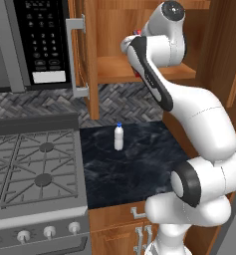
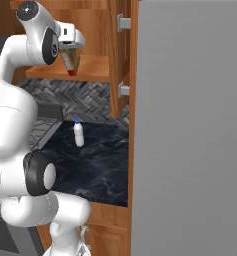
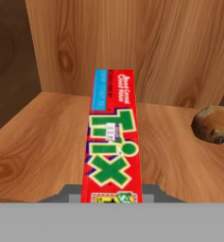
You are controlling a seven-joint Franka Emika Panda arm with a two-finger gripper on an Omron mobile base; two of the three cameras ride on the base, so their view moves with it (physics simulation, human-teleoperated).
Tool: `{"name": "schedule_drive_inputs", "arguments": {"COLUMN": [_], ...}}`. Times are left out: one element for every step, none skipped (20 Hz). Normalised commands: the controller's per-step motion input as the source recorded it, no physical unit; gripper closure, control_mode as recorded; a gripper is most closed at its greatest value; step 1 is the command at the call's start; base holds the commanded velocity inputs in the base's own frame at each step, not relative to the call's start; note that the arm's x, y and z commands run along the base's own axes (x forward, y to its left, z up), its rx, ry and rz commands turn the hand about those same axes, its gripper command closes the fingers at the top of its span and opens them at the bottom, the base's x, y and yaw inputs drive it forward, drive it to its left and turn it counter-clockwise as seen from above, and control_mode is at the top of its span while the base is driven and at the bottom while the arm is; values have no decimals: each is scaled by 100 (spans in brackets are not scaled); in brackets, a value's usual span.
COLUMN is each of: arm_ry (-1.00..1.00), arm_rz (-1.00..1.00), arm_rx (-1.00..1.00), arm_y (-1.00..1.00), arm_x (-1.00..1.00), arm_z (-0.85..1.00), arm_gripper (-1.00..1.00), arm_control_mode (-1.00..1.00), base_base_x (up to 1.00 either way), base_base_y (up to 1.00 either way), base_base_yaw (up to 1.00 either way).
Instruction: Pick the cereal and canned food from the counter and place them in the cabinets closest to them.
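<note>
Up inside the open cabinet (image 1: 139,69), the gripper (image 2: 70,57) is clenched on the cereal box (image 3: 112,142), which reaches out over the wooden shelf toward the back wall, with bare plank on both sides. A brown, speckled round thing (image 3: 211,124) sits near the box's side. Below, a white bottle (image 1: 119,137) stands alone on the black counter (image 1: 139,169).

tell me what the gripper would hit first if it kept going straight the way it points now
Most likely the cabinet's wooden back wall. In the hand view the gripper, shut on the cereal box, points along the shelf toward that wall, so the box's far end would probably touch first. The round brown item sits off to one side.
</note>
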Motion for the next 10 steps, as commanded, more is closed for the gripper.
{"name": "schedule_drive_inputs", "arguments": {"arm_ry": [0,0,0,0,0,0,0,0,0,0], "arm_rz": [0,0,0,0,0,0,0,0,0,0], "arm_rx": [0,0,0,0,0,0,0,0,0,0], "arm_y": [0,0,0,0,0,0,0,0,0,0], "arm_x": [36,36,37,38,37,36,35,35,35,35], "arm_z": [0,0,0,0,0,0,0,0,0,0], "arm_gripper": [100,100,100,100,100,100,100,100,100,100], "arm_control_mode": [-100,-100,-100,-100,-100,-100,-100,-100,-100,-100], "base_base_x": [0,0,0,0,0,0,0,0,0,0], "base_base_y": [0,0,0,0,0,0,0,0,0,0], "base_base_yaw": [0,0,0,0,0,0,0,0,0,0]}}
